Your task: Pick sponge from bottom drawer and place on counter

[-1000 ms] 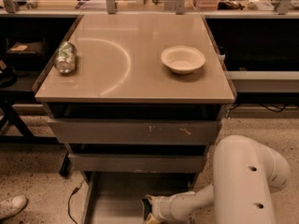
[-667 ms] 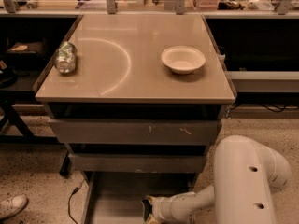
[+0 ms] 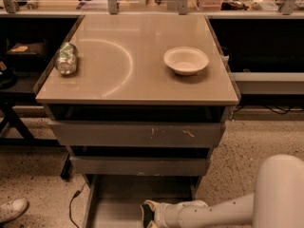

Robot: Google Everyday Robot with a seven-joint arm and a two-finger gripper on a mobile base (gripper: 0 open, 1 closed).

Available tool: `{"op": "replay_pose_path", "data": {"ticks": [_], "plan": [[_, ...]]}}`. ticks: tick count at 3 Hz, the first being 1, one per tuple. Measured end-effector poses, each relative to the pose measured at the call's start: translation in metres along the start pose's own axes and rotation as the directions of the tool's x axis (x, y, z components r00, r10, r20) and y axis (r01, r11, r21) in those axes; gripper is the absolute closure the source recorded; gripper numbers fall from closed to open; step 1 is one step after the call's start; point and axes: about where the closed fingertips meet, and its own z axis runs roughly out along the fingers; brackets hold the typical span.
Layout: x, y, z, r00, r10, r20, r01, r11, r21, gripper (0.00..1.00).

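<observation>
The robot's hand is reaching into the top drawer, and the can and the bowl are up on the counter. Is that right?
Not quite. The gripper is down in the bottom drawer, the lowest one, pulled open near the floor, not the top drawer. The camera view shows this. The can and the bowl are up on the counter, just as you said.

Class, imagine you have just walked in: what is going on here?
The robot's arm reaches from the lower right into the open bottom drawer, its gripper low over the drawer floor. A dark and pale-yellow shape at the gripper is probably the sponge; whether it is gripped cannot be told. The counter carries a crushed can and a white bowl, no sponge yet.
</observation>
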Motion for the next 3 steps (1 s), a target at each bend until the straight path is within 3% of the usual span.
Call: {"op": "replay_pose_path", "data": {"ticks": [1, 2, 3], "plan": [[-0.038, -0.005, -0.02, 0.998, -0.045, 0.043, 0.045, 0.9989, 0.012, 1.0], [-0.038, -0.005, -0.02, 0.998, -0.045, 0.043, 0.045, 0.9989, 0.012, 1.0], [-0.061, -0.016, -0.034, 0.996, -0.082, 0.043, 0.081, 0.9966, 0.015, 1.0]]}}
